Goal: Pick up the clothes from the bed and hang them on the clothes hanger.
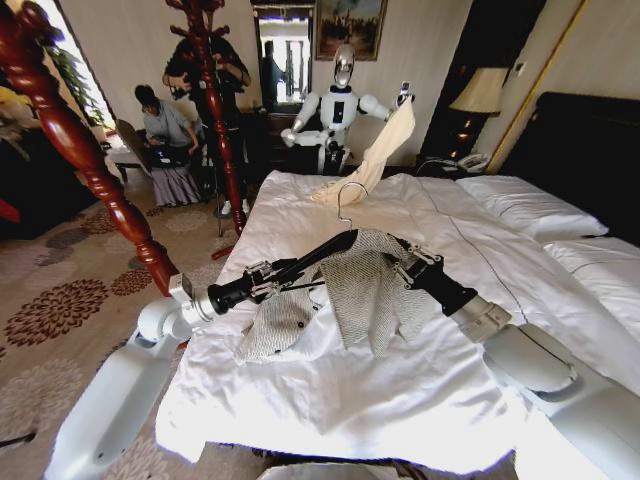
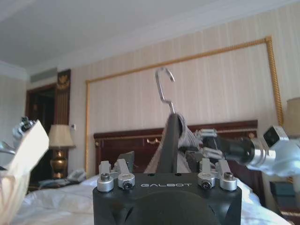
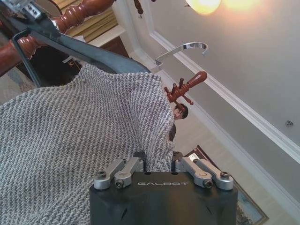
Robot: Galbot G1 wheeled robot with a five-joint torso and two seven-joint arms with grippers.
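Note:
The grey speckled clothes (image 1: 365, 290) hang over one arm of the black clothes hanger (image 1: 320, 252), held above the white bed (image 1: 330, 400). One sleeve trails on the duvet. My left gripper (image 1: 283, 273) is opening around the hanger's other arm, hook (image 1: 345, 200) pointing up. My right gripper (image 1: 405, 265) is shut on the jacket's edge near the hanger's neck. In the left wrist view the clothes hanger (image 2: 168, 140) rises from my left gripper (image 2: 166, 169). In the right wrist view my right gripper (image 3: 158, 164) pinches the clothes (image 3: 84, 126) below the clothes hanger (image 3: 84, 49).
At the far end of the bed another robot (image 1: 340, 110) holds up a cream garment (image 1: 385, 145). A red wooden coat stand (image 1: 212, 110) and a second one (image 1: 85, 160) stand to the left. White pillows (image 1: 520, 205) lie at the right by the dark headboard (image 1: 590, 150).

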